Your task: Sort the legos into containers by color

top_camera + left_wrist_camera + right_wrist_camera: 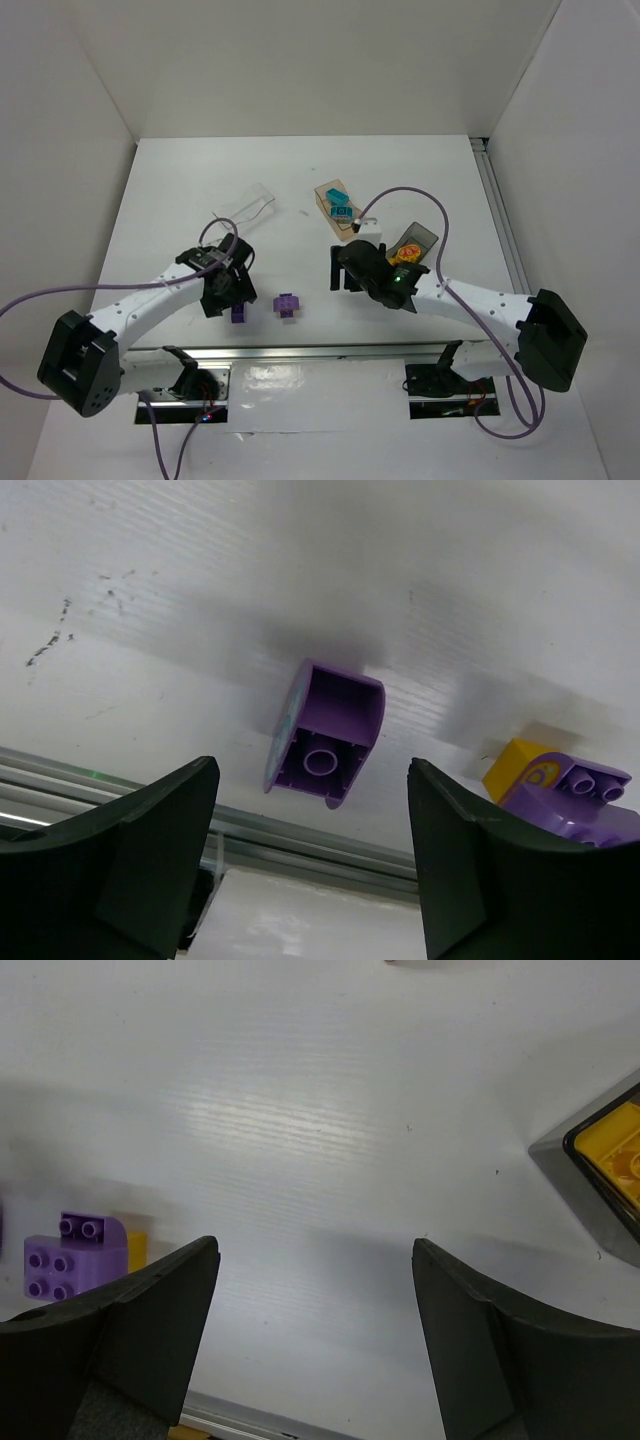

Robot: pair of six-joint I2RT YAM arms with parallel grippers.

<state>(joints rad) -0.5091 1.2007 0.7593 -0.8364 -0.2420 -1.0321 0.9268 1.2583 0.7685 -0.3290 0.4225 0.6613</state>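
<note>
Down near the front edge of the white table [300, 170], the left gripper [228, 295] hangs right over a small purple plastic brick [325, 735] that's tipped on its side, hollow underside facing the wrist cam. The jaws are spread wide with the brick sitting in the gap, and neither finger touches it. Just to its right is a second purple studded brick [288, 303] with a little yellow brick piece [518, 768] tucked against it. The right gripper [345, 272] is also gaping wide, with nothing but bare table between its fingers [130, 1330]. Right beside it sits the dark smoky grey plastic box [412, 243] with an orange-yellow brick [612, 1155] inside. Farther back, the translucent tan-orange plastic box [325, 205] has teal bricks [337, 200] in it, and the clear colourless plastic box [247, 207] sits off to the left of that.
</note>
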